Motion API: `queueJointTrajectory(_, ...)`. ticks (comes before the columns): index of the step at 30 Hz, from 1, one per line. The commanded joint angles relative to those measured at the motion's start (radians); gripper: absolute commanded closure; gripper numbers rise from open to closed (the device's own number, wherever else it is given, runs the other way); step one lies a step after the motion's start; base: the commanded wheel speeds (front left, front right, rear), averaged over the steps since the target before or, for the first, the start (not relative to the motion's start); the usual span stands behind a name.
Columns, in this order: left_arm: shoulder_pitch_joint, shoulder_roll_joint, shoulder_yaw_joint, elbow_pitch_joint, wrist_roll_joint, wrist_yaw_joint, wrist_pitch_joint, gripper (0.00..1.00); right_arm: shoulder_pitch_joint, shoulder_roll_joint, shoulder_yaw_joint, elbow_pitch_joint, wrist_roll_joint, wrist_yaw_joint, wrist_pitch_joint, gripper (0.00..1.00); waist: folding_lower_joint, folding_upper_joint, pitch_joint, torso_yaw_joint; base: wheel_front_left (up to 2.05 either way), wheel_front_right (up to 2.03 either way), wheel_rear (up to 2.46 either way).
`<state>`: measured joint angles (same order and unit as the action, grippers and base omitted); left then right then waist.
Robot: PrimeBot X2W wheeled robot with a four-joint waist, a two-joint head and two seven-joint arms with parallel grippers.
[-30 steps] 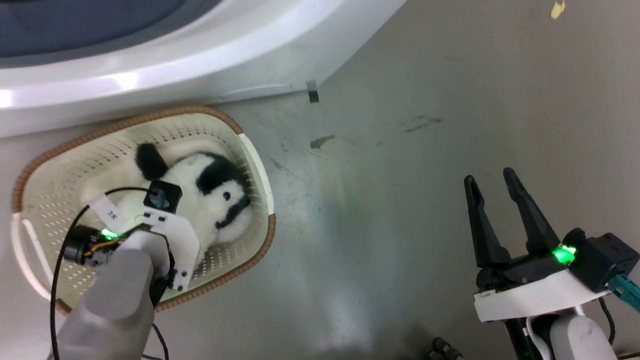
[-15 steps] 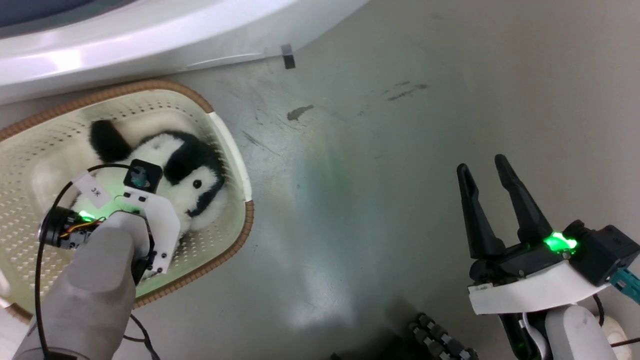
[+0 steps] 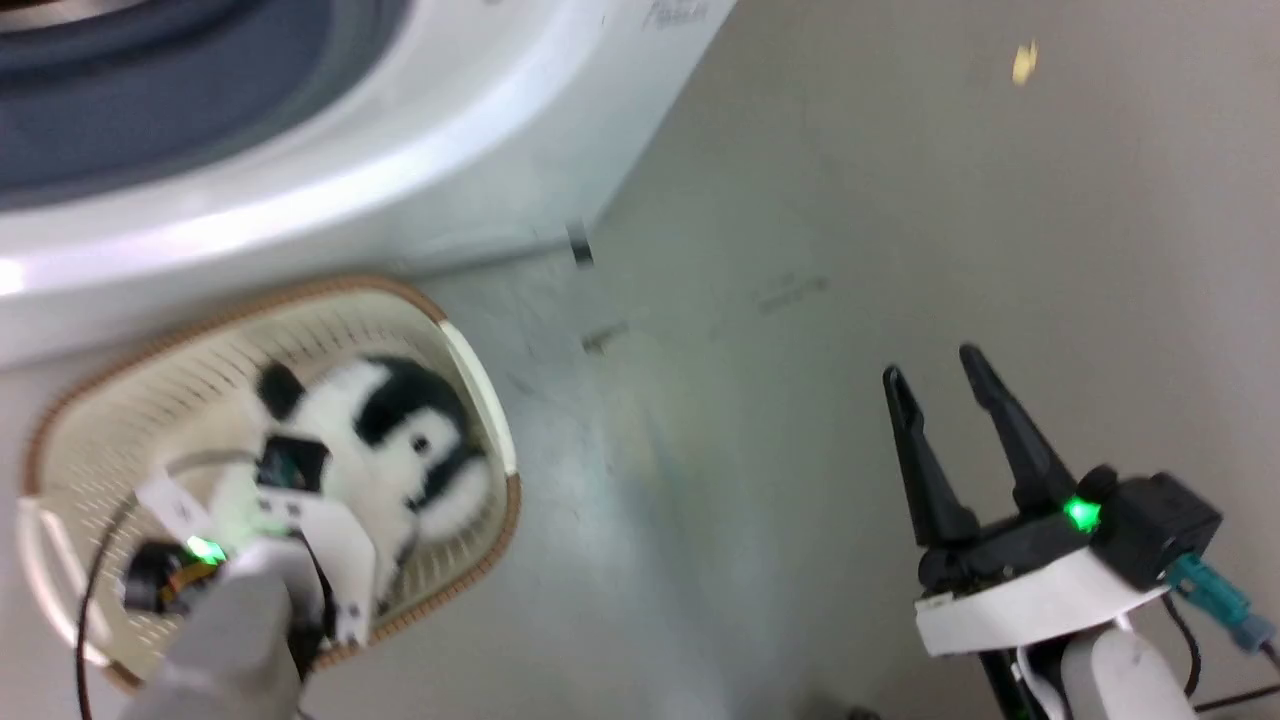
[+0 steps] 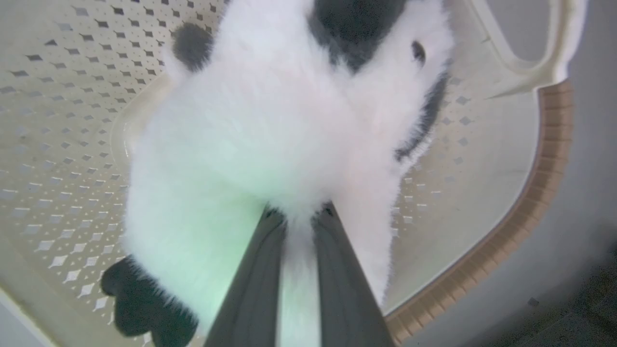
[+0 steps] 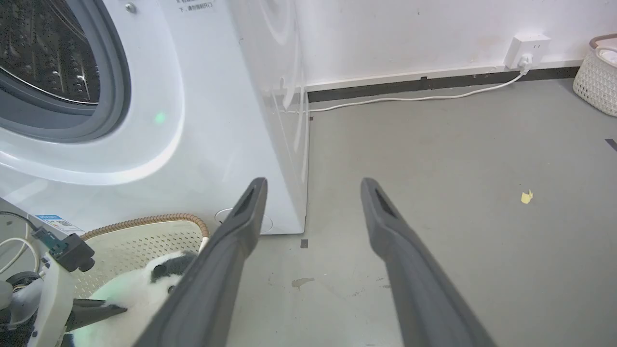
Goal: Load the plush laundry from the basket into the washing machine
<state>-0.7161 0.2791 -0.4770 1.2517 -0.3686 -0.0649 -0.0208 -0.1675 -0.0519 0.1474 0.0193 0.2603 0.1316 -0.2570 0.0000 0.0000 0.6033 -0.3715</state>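
The fluffy white stuffed panda with black ears and limbs lies inside the small cream perforated plastic basket with a brown woven-look rim, its head towards the white side handle. The left gripper reaches down into the basket, its two dark fingers nearly closed and pinching a narrow tuft of the panda's white fur. The blurred head view may show the toy just off the basket bottom, but I cannot tell.

The basket sits on a smooth grey floor, close against the large white front-loading washing machine, whose grey rubber-ringed opening shows the shiny perforated drum. The right gripper hangs well apart over bare floor, fingers spread wide and holding nothing. Behind are a white wall, a dark skirting, a white socket with its cable, and a pale woven basket.

Since half a second ago the head camera has swung, bringing more of the machine's opening into view. The panda remains in the basket, and the right fingers are spread as before.
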Motion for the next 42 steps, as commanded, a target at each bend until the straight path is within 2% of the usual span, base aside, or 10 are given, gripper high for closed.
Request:
queueJointTrajectory(1,0.026,-0.008,0.001,0.002,-0.006,-0.009,-0.026,1.00,0.019,0.002,0.001,0.006,-0.010,-0.001,-0.005,0.00,0.0000,0.0000,-0.113,0.033,0.00,0.00,0.00)
queueJointTrajectory(6,0.144,-0.068,0.026,-0.018,-0.056,-0.028,-0.188,1.00,0.084,0.002,0.000,0.028,-0.059,-0.001,-0.005,0.00,0.0000,0.0000,-0.288,0.074,0.00,0.00,0.00)
queueJointTrajectory(12,0.251,-0.084,0.063,-0.121,-0.095,-0.044,-0.239,1.00,0.150,0.002,-0.027,0.052,-0.086,-0.001,-0.005,0.00,0.0000,0.0000,-0.416,0.116,0.00,0.00,0.00)
queueJointTrajectory(15,0.312,-0.071,0.091,-0.259,-0.085,-0.031,-0.240,1.00,0.175,0.002,-0.028,0.059,-0.096,-0.001,-0.005,0.00,0.0000,0.0000,-0.462,0.134,0.00,0.00,0.00)
queueJointTrajectory(16,0.392,-0.064,0.120,-0.411,-0.062,-0.009,-0.241,1.00,0.196,0.002,-0.032,0.061,-0.101,-0.001,-0.005,0.00,0.0000,0.0000,-0.496,0.153,0.00,0.00,0.00)
queueJointTrajectory(21,0.507,-0.065,0.194,-0.662,-0.034,0.029,-0.241,1.00,0.216,0.002,-0.036,0.061,-0.107,-0.001,-0.005,0.00,0.0000,0.0000,-0.525,0.170,0.00,0.00,0.00)
queueJointTrajectory(26,0.572,-0.074,0.267,-0.895,-0.001,0.061,-0.241,1.00,0.210,0.002,-0.033,0.052,-0.107,-0.001,-0.005,0.00,0.0000,0.0000,-0.509,0.168,0.00,0.00,0.00)
queueJointTrajectory(30,0.550,-0.058,0.292,-1.013,0.029,0.072,-0.241,1.00,0.195,0.002,-0.029,0.040,-0.102,-0.001,-0.005,0.00,0.0000,0.0000,-0.456,0.153,0.00,0.00,0.00)
queueJointTrajectory(37,0.337,0.016,0.319,-1.111,0.059,0.089,-0.126,1.00,0.139,0.002,-0.024,0.019,-0.083,-0.001,-0.005,0.00,0.0000,0.0000,-0.310,0.114,0.00,0.00,0.00)
queueJointTrajectory(42,0.124,0.107,0.343,-1.114,0.079,0.075,0.008,1.00,0.080,0.002,-0.022,0.004,-0.051,-0.001,-0.005,0.00,0.0000,0.0000,-0.189,0.068,0.00,0.00,0.00)
